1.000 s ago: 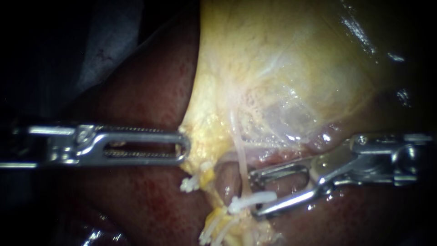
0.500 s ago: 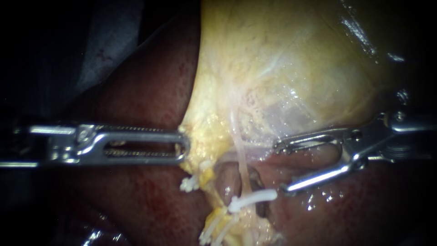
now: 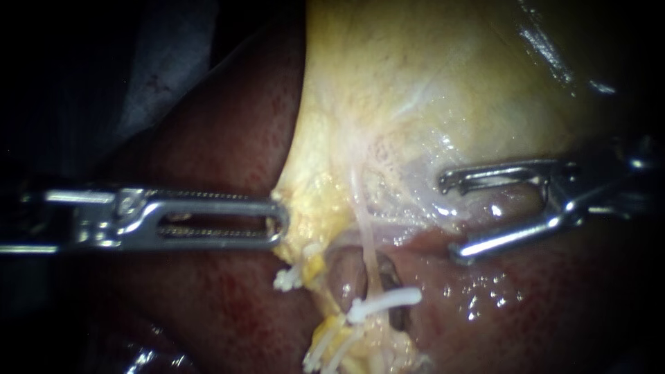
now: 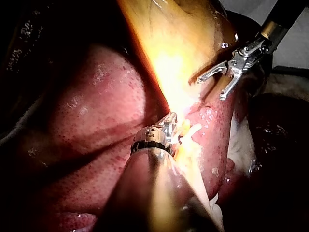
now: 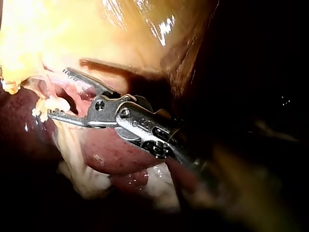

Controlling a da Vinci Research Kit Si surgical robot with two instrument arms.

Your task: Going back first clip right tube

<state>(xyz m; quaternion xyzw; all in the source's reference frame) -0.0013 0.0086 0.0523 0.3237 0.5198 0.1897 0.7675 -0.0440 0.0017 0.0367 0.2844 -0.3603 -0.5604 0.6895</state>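
The white clip (image 3: pixel 385 303) crosses the thin right tube (image 3: pixel 367 239) at lower centre of the endoscope view. Up and right, clear of it, the right instrument (image 3: pixel 451 218) has its jaws apart and empty. Only the left wrist view shows its dark shaft (image 4: pixel 282 19). Mid-left, the left instrument (image 3: pixel 277 223) is clamped on the gallbladder (image 3: pixel 429 83) edge.

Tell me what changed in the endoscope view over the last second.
The right instrument drew back from the clip on the tube, up and to the right, jaws open and empty. The left instrument stayed shut on the edge of the gallbladder; clip and tissue unmoved.
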